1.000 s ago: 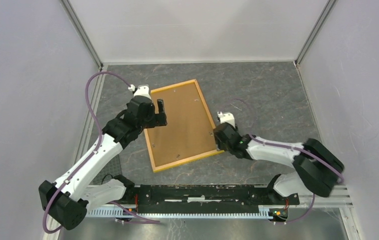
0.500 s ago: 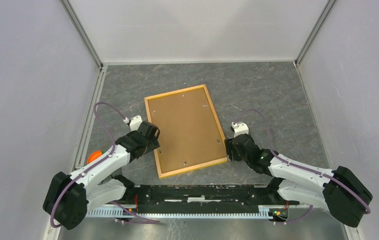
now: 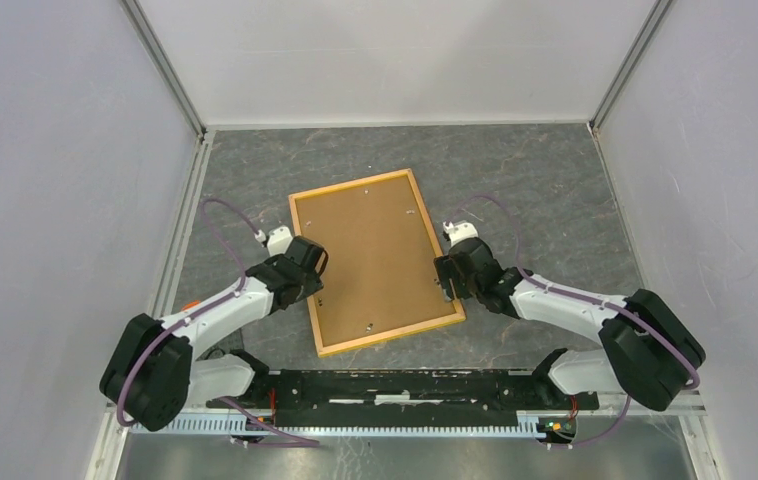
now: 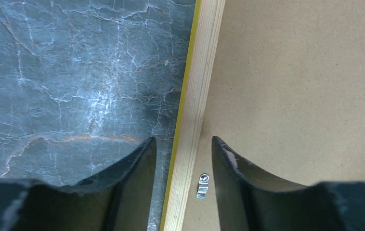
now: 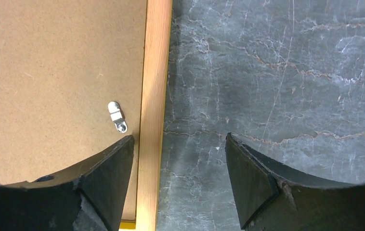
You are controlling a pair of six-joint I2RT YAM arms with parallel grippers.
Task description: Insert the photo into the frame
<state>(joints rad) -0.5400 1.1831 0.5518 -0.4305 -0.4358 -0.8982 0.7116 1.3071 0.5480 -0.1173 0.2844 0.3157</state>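
Note:
The frame (image 3: 350,185) lies back-up on the table with a brown backing panel (image 3: 375,255) in it; the photo is hidden. My left gripper (image 3: 313,290) stands over the lower left rail. In the left wrist view, the left gripper (image 4: 184,144) is open astride that rail (image 4: 200,86), a gap on each side, with a metal clip (image 4: 202,185) by the inner finger. My right gripper (image 3: 444,280) is at the right rail. There the right gripper (image 5: 179,144) is open wide, one finger over the backing panel (image 5: 50,72), the other over bare table, the rail (image 5: 155,72) between them.
The grey marbled tabletop (image 3: 535,190) is walled in by white panels at the back and both sides. A black rail with the arm bases (image 3: 405,390) runs along the near edge. Another clip (image 5: 117,115) sits on the backing near the right rail.
The frame has shifted slightly right and nearer. My left gripper moved from the upper left rail down to the lower left rail. My right gripper barely moved and is still near the lower end of the right rail.

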